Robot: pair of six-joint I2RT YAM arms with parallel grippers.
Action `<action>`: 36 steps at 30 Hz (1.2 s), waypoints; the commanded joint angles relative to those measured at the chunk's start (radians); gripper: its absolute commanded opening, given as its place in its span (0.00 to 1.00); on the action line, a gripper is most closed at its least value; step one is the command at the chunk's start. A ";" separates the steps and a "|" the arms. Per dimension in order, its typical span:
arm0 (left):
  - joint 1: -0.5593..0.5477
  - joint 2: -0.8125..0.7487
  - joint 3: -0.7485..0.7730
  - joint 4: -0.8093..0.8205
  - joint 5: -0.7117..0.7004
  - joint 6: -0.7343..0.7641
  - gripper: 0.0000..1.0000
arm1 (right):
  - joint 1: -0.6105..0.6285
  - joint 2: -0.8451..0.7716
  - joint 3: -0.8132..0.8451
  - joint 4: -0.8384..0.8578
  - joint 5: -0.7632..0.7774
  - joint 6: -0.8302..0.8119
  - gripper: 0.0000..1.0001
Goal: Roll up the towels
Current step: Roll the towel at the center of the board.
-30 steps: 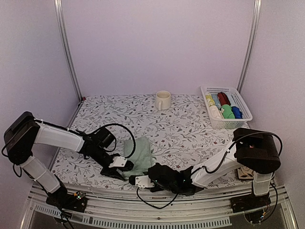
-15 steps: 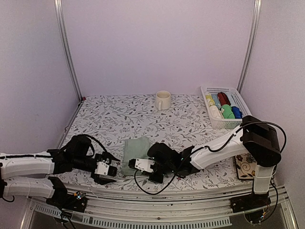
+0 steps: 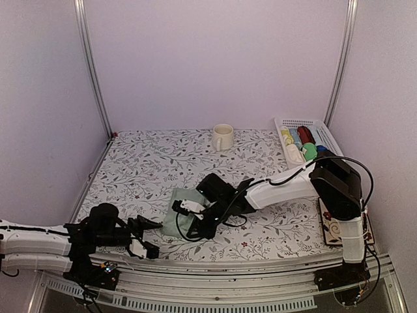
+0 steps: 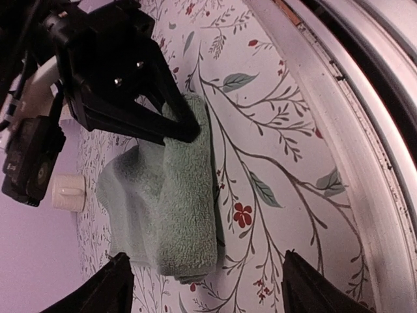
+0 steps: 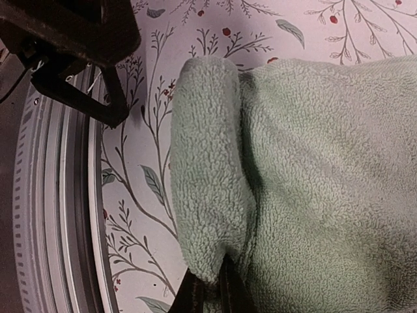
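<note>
Fingers (image 5: 190, 297) of the right gripper (image 3: 190, 225) are pinched shut on one end of the rolled edge of the green towel (image 5: 306, 163). The roll runs straight away from their tips and the rest of the cloth lies flat beside it. Facing them, the left gripper (image 4: 212, 287) hangs low near the table's front edge, its fingers (image 4: 117, 287) spread wide and holding nothing. The towel lies just ahead of them, untouched. Beneath both pairs stretches a white tablecloth (image 3: 150, 163) printed with grey leafy vines and small red flowers, ending at a metal rail (image 4: 365, 195) beside the left fingers. Well beyond the right fingers, a cream mug (image 3: 222, 137) stands at the back of the table. Far off to their right, a white basket (image 3: 296, 121) holds coloured rolls. Plain lilac walls (image 3: 215, 59) and aluminium posts (image 3: 91, 65) close in the scene.
</note>
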 commanded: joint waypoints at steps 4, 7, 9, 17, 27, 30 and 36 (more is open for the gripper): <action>-0.044 0.195 -0.019 0.300 -0.177 0.043 0.74 | -0.069 0.092 0.041 -0.103 -0.199 0.133 0.06; -0.045 0.294 -0.016 0.397 -0.220 0.052 0.72 | -0.076 0.107 0.050 -0.104 -0.242 0.138 0.06; -0.049 0.354 -0.018 0.453 -0.236 0.069 0.71 | -0.080 0.116 0.057 -0.103 -0.255 0.142 0.06; -0.086 0.523 0.002 0.555 -0.278 0.113 0.62 | -0.096 0.136 0.058 -0.091 -0.279 0.144 0.06; -0.112 0.700 0.047 0.606 -0.351 0.097 0.06 | -0.109 0.146 0.057 -0.081 -0.311 0.130 0.07; -0.111 0.719 0.055 0.597 -0.354 0.080 0.00 | -0.109 0.142 0.054 -0.081 -0.315 0.127 0.08; -0.105 0.636 0.107 0.353 -0.270 0.001 0.00 | -0.109 0.027 -0.019 -0.048 -0.192 0.096 0.29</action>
